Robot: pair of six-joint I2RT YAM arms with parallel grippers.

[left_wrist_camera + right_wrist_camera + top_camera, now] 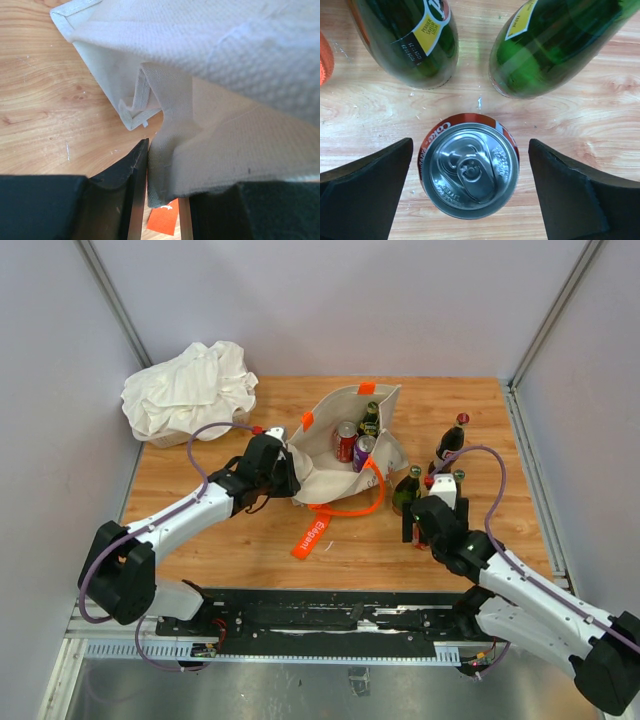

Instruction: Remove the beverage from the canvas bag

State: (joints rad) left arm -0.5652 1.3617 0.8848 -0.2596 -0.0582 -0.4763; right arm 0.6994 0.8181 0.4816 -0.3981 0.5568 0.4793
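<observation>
- Top view: the canvas bag (pixel 335 462) slumps open mid-table, soft and floppy. Inside are a red can (pixel 346 441), a purple can (pixel 363 452) and a green bottle (pixel 370 419). The cans look light and slick, so pinch across the sides.
- Left wrist: the left gripper (pixel 162 200) is clamped on a fold of bag cloth.
- Right wrist: the right gripper (pixel 470 150) is spread wide and gripping nothing. It straddles a Coke can (pixel 469 172) standing on the table (pixel 580 125) near glass bottles (pixel 410 45).

Canvas bag (pixel 240 60): coarse woven cloth, matt. Table (pixel 600 115): smooth light wood, visible grain. Can (pixel 470 172): shiny metal lid. Bottles (pixel 545 45): glossy green glass.
</observation>
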